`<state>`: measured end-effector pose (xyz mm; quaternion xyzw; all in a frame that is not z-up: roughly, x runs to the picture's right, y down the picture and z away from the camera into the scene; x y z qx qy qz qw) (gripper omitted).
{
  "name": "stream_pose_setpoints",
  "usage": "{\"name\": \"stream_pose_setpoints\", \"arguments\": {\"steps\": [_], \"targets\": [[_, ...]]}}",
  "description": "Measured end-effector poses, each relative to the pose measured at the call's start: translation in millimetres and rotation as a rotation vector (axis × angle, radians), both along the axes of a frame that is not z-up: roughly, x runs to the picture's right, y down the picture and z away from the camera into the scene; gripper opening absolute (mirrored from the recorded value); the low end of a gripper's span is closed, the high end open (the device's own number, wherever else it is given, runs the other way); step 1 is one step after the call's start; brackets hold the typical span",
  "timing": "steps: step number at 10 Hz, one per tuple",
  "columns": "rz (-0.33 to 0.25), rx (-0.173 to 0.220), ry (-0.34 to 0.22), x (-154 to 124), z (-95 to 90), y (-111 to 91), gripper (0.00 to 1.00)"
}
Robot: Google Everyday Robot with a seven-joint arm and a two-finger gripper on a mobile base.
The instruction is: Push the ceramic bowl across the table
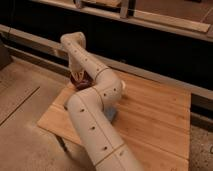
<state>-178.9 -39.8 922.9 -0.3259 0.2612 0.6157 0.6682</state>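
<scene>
Far-left corner of the table (160,117): your gripper (75,77) hangs low, right at the ceramic bowl (83,83); contact not discernible. It is closed, but you cannot tell whether it is gripping anything. Further right, toward mid-table, a blue sponge (111,116) lies partly behind the arm (95,125).

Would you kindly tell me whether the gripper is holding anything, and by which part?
It cannot be told: the gripper is down at the dark bowl near the table's far left edge, but the arm hides where they meet.
</scene>
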Motion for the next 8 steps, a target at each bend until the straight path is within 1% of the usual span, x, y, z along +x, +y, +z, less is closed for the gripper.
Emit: {"name": "stream_pose_setpoints", "arguments": {"steps": [2,4,5,7,8], "targets": [[-0.015,-0.043,-0.014,-19.1,3.2,23.9,0.0],[-0.047,-0.045,-0.024,-35.4,4.1,32.7,0.0],[-0.059,-0.036,-0.031,-40.9,2.9,30.4,0.0],[-0.088,0.01,-0.064,-58.9,-4.8,14.3,0.0],[-0.095,0.024,-0.078,-63.7,-7.4,8.8,0.0]]}}
